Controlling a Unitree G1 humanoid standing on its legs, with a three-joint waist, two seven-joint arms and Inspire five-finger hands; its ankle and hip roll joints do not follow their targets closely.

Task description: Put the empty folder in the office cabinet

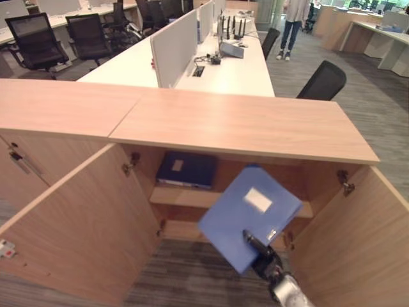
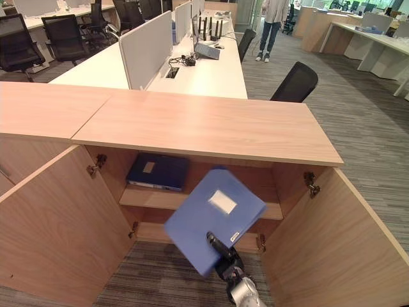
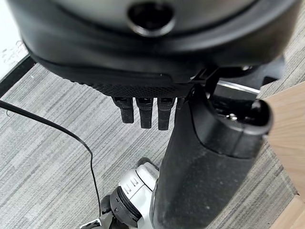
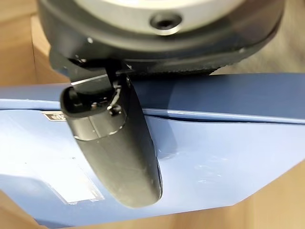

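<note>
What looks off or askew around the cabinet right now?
Only the blue folder: it is tilted corner-down in the right hand, in front of the open cabinet, not yet shelved. The dark folder lies flat on the shelf.

**Hands: right raised and clamped, left low**

Right arm enters from lower right, wrist angled up and forward. Right hand (image 1: 261, 254) pinches the blue folder (image 1: 246, 214), thumb pressed flat across its face. Left hand (image 3: 157, 57) hangs toward the floor, fingers (image 3: 145, 114) straight, holding nothing.
</note>
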